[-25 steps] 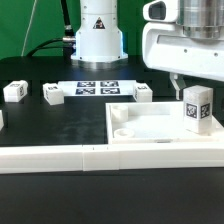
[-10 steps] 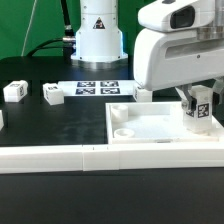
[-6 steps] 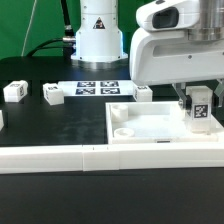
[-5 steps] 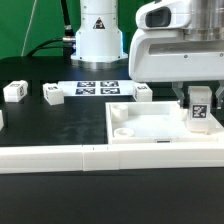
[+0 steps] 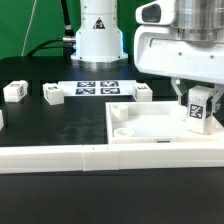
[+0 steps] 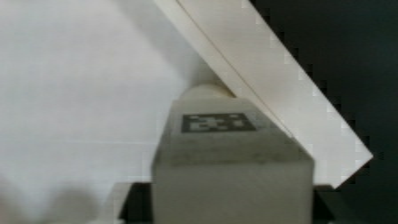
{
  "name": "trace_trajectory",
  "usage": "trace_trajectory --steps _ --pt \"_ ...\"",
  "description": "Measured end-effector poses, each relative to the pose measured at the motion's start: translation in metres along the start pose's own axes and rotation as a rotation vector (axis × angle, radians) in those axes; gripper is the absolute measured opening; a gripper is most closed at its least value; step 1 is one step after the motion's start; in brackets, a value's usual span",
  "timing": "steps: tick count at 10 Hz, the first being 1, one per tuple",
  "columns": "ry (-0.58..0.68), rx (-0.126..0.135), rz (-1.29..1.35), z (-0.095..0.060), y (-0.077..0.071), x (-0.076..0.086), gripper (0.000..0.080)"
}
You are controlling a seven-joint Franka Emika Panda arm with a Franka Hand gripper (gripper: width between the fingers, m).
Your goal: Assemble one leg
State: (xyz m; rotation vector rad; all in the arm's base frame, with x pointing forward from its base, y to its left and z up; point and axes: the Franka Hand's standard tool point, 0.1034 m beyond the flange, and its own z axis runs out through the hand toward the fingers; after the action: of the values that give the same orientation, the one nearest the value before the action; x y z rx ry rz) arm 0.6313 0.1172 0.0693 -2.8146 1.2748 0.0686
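Apparently seating small white tagged plastic post (image 5: 198, 108) in corner of flat white square panel (image 5: 150, 126) (fingers (image 5: 181, 94) clamped on it); needs twisting down next.

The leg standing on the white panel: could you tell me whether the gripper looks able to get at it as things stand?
Likely yes: the gripper straddles the leg, apparently closed against both its sides, with nothing in between.

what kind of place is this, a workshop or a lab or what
Probably a robotics lab test bench. A robot gripper grips a small tagged leg at the corner of a white panel. A marker board of printed tags lies on the black table, with a green backdrop behind.
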Motion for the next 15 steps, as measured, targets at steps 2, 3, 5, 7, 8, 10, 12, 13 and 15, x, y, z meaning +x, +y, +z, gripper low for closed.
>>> trace_trajectory --steps 2,3,5,7,8,10,12,13,15 --pt "0.000 0.000 -0.056 0.0003 0.0000 0.0000 0.0291" --pt "0.000 0.001 -0.085 -0.0005 -0.0008 0.0001 0.0523" --pt "0.017 -0.029 -0.422 -0.0026 -0.0025 -0.0001 0.0623" --pt "0.013 -0.048 -0.728 -0.0018 -0.0035 0.0013 0.0645" --pt "0.011 -0.050 -0.812 -0.0017 -0.0052 0.0044 0.0648" --pt "0.006 -0.056 -1.069 -0.0012 -0.0050 0.0053 0.0649" --pt "0.001 -0.056 -1.246 -0.0015 -0.0060 0.0038 0.0649" --pt "0.000 -0.054 -1.292 -0.0024 -0.0074 0.0020 0.0649" --pt "-0.001 -0.054 -1.300 -0.0014 -0.0067 0.0027 0.0515"
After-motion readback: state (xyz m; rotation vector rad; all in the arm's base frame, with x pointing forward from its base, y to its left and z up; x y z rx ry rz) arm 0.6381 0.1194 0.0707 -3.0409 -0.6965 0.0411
